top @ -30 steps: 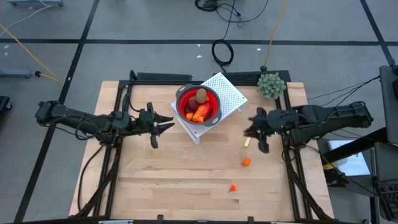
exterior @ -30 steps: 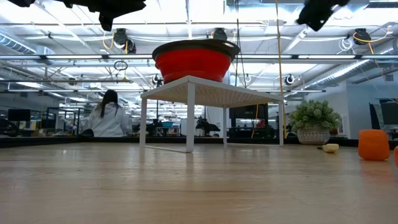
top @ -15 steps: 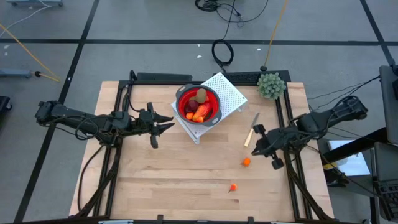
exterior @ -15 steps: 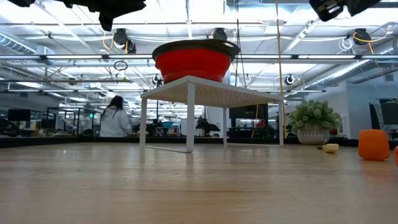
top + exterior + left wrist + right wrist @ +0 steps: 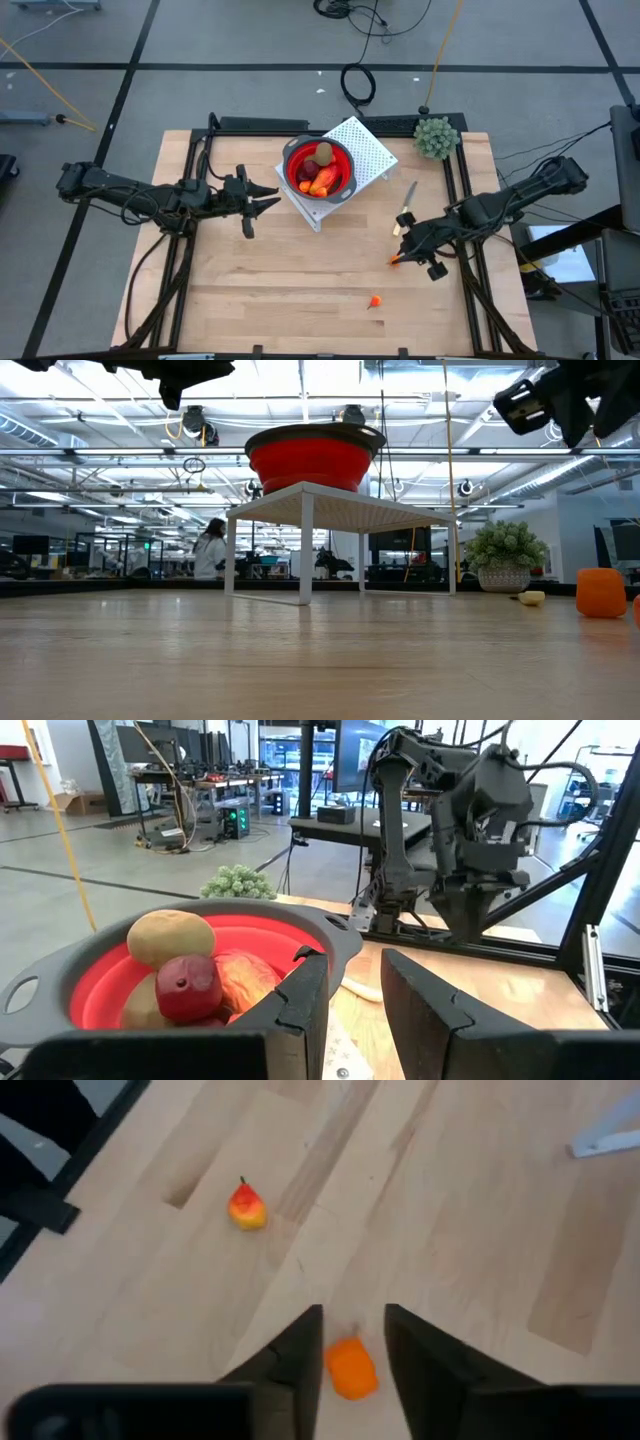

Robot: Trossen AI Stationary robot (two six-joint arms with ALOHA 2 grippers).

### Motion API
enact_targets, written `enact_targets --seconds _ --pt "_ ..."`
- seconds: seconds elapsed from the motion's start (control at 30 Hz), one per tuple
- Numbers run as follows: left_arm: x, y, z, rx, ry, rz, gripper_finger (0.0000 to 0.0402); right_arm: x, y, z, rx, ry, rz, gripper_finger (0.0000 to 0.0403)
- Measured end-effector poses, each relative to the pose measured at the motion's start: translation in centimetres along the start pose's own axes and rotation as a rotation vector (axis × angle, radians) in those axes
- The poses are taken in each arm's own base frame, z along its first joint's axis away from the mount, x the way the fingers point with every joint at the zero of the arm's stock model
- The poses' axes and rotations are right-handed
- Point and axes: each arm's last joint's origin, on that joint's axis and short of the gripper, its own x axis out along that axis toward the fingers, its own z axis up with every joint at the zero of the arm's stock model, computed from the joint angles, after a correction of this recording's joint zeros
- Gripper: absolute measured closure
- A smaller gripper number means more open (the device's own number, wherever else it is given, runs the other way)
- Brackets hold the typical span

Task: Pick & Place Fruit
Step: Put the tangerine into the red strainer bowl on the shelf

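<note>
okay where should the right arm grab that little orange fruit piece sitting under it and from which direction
Come straight down from above. The orange piece is small and squat, lying free on the bare table, and sits below the open fingers of the right end effector. Probably close across its middle, where it looks widest; nothing crowds it, as the pear-shaped piece lies well clear.

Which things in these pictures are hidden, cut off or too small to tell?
- Low view: the red bowl hides its own fruit behind its wall.
- Low view: a second orange piece is cut off by the right edge.
- High view: the right gripper covers most of the orange fruit; contact cannot be told.
- Left wrist view: the left gripper hides part of the bowl's rim.
- High view: the small pear-shaped fruit is too small for detail.
</note>
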Motion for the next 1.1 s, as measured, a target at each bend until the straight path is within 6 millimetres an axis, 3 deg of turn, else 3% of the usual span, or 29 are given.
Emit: enact_targets --seconds 0.3,0.5,1.1 --pt "0.0 0.0 0.0 -0.023 0.001 -0.017 0.0309 2.5 0.0 -2.0 -0.015 0.095 0.006 0.0205" --pt "0.0 -0.1 0.0 -0.044 0.002 -0.025 0.0309 4.3 -0.1 -3.7 -0.062 0.129 0.009 0.0156" --pt "0.0 -0.1 0.0 -0.063 -0.002 -0.026 0.0309 9.0 -0.3 -6.3 -0.091 0.166 0.001 0.0149"
